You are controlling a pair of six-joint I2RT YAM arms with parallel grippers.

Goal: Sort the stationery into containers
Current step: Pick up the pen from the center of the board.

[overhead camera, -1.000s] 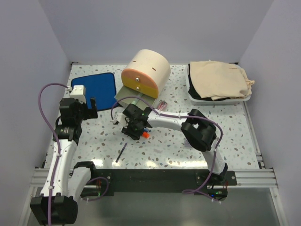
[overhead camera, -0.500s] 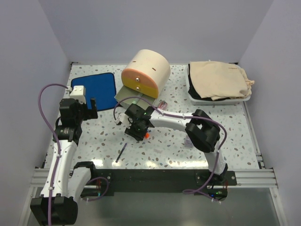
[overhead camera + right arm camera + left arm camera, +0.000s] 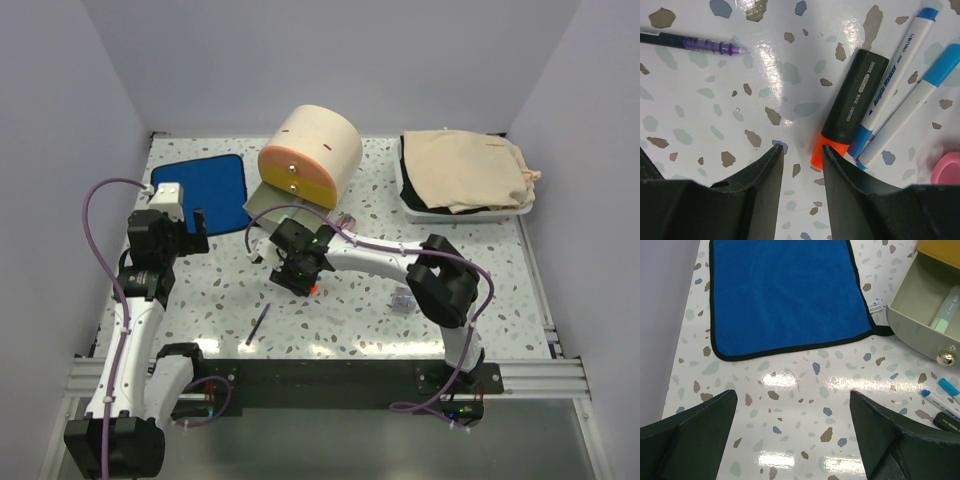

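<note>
Occlusions and crops, located against the grey drawer [image 3: 920,342].

Top view: the right arm [image 3: 370,262] covers the pens just in front of the drawer; of the highlighter [image 3: 313,287] only an orange tip shows. Small box [image 3: 401,298], well right of the drawer and nearer the arm bases: too small to tell detail. Left wrist view: drawer cut by the right edge, green item [image 3: 944,312] inside it cropped; yellow drawer [image 3: 940,249] above it, corner only; blue-tipped pens [image 3: 926,393] in front of it run off frame. Right wrist view: thin pen [image 3: 690,44] cut at the left edge; pink object [image 3: 947,167] cut at the right edge, kind unclear.
</note>
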